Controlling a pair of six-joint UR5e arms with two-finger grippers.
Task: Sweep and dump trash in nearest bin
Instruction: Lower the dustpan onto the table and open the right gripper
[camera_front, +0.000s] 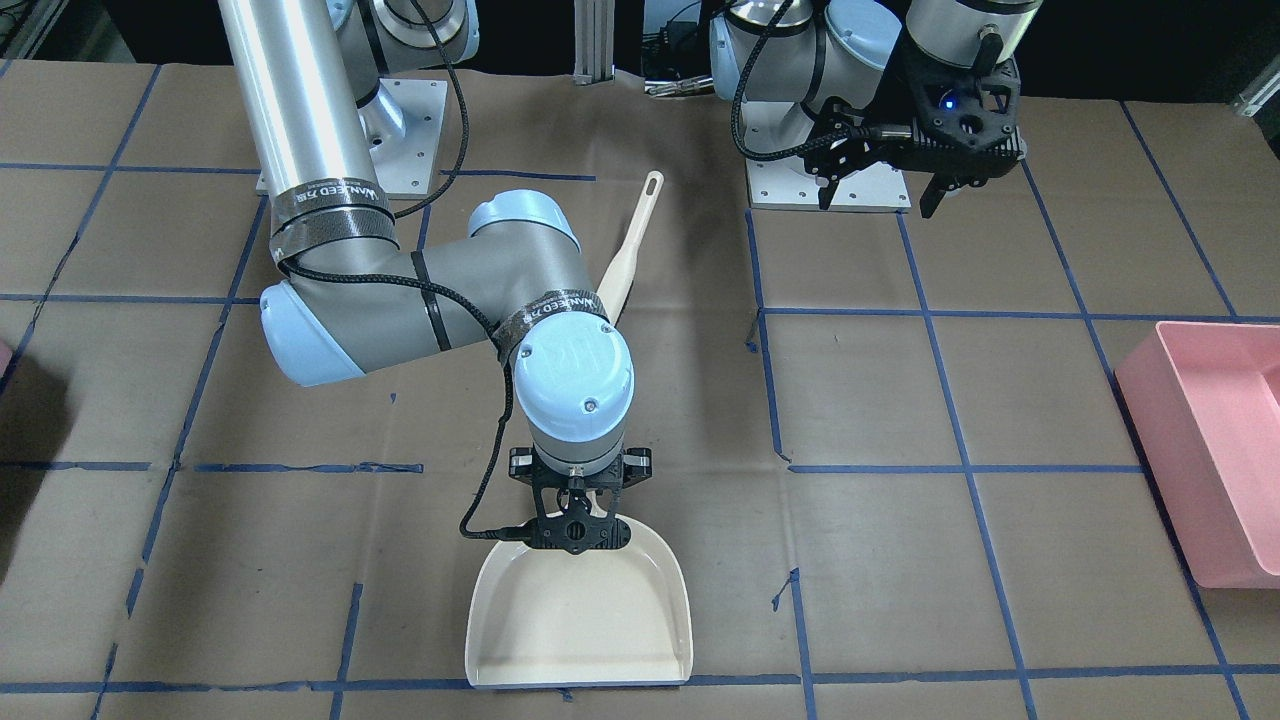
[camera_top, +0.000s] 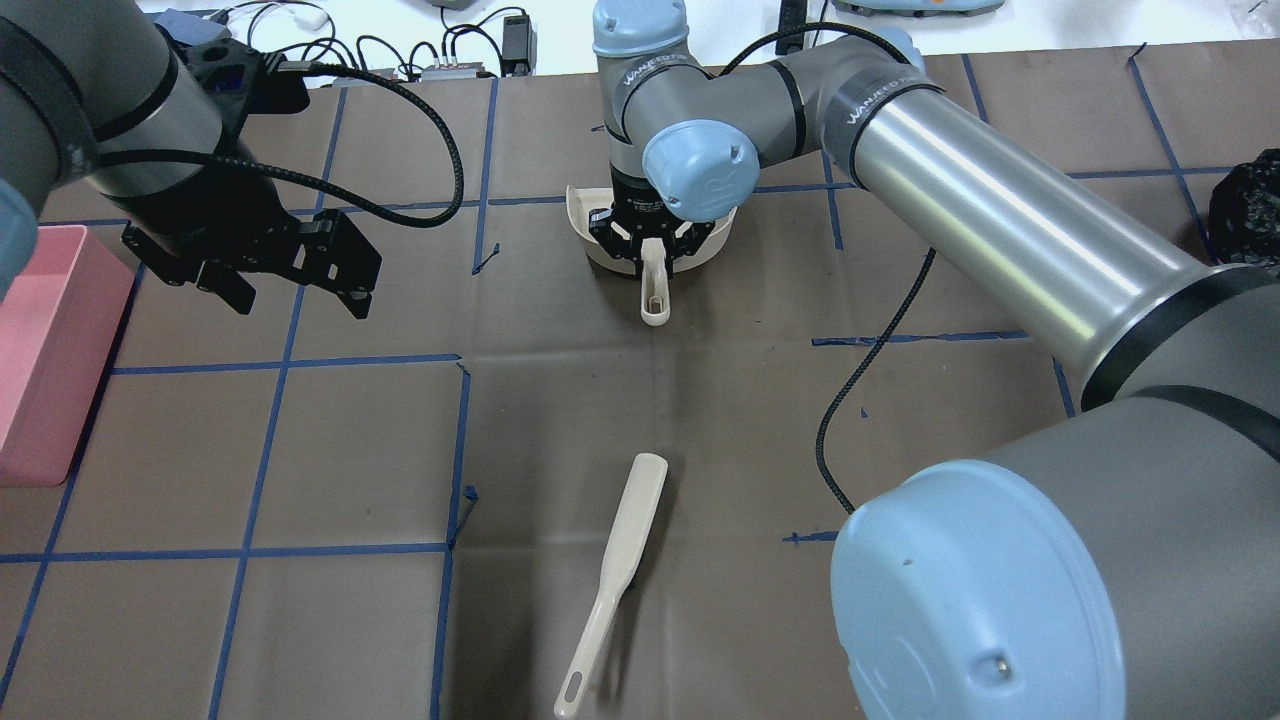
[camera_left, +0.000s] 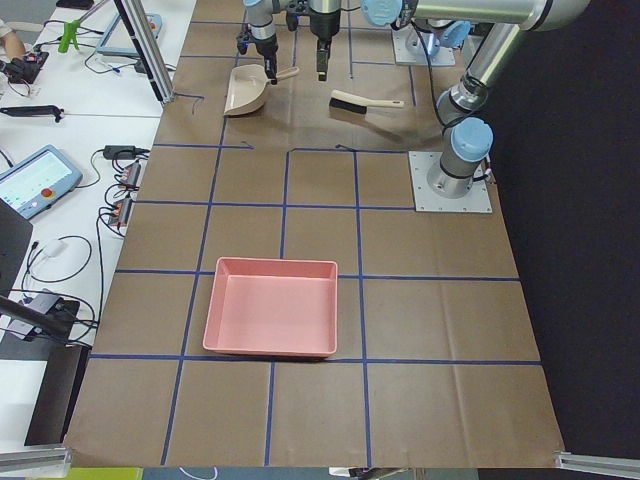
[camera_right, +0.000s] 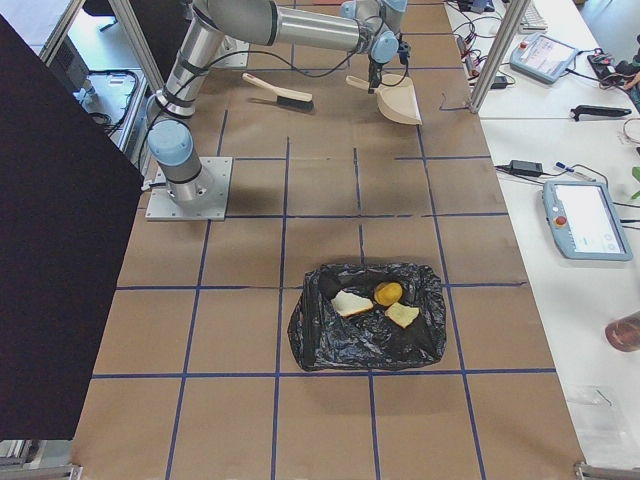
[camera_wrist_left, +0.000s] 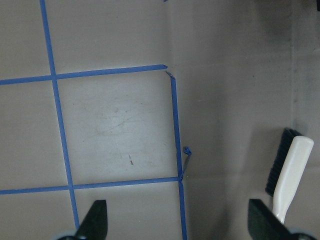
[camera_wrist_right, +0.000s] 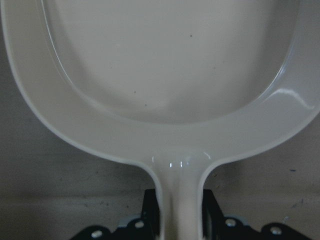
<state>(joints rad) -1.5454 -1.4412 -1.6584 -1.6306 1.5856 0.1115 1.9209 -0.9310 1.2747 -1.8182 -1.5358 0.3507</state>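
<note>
One dustpan (camera_front: 580, 620) clamped in right claw (camera_top: 648, 252); one brush (camera_top: 612, 580) lying loose; left claw (camera_top: 290, 265) spread wide; three trash pieces (camera_right: 375, 300) on black bag (camera_right: 330, 335).

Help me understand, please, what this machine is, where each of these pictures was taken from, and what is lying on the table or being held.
These are two robot arms bolted to a paper-covered table marked with blue tape. Two pictures look down from above, one from behind the robot and one facing it; two come from the table's ends; two come from cameras on the wrists.

The right gripper is shut on the handle of a cream dustpan, which looks empty. The left gripper hangs open, holding nothing. A cream hand brush lies loose on the table.

At one end sits a pink tub. At the other, a crumpled black bag holds the trash: two bread pieces and a yellow-brown lump.
</note>
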